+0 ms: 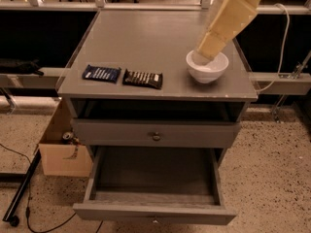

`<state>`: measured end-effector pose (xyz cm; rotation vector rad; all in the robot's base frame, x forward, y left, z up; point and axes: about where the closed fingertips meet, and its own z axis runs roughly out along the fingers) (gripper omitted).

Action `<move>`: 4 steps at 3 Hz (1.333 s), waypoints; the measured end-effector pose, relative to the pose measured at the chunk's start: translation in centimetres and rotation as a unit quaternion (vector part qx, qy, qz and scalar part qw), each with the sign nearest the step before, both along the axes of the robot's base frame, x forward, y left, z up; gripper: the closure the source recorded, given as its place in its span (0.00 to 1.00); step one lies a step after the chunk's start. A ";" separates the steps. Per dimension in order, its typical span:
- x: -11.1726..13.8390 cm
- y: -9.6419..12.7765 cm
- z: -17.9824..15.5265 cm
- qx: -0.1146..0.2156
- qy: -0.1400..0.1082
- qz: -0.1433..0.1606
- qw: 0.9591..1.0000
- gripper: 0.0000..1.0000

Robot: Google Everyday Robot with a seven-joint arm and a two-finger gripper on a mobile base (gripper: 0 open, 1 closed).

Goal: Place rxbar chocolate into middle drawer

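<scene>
**Supervisor:** What are you seeing at the cabinet?

**Operator:** I am finding the rxbar chocolate (142,78) lying flat on the counter (146,38) near the front edge. It is ungrasped. The gripper (209,50) is hanging over the white bowl (215,72) at the right side, well apart from the bar. I cannot tell whether it is spread or closed. The middle drawer (153,212) is standing pulled out below, and its interior is looking bare.

**Supervisor:** How are you judging the step in hand?

**Operator:** I am treating it as the approach to the bar. I am advising a move leftward that clears the bowl's rim, then a descent straight above the dark wrapper. I would grip it across the short width, since the bar is thin and lying flush.

**Supervisor:** Anything obstructing?

**Operator:** I am noting a blue bar (101,73) just beside the target on its left, so any drift that way risks the wrong pickup. The upper drawer front (155,132) is sitting closed, partly overhanging the open drawer, so I would release toward the drawer's front. A cardboard box (60,154) is standing on the floor at the left, clear of the path.
</scene>
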<state>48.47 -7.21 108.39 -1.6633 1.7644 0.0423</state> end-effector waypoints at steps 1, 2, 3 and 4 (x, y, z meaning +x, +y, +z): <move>3.1 1.8 -1.2 0.043 0.018 -0.009 0.999 0.00; 4.8 3.5 -3.1 0.040 0.036 -0.043 0.998 0.00; 6.1 2.6 -5.8 0.011 0.046 -0.080 0.996 0.00; 6.1 2.4 -5.8 0.007 0.044 -0.083 0.996 0.00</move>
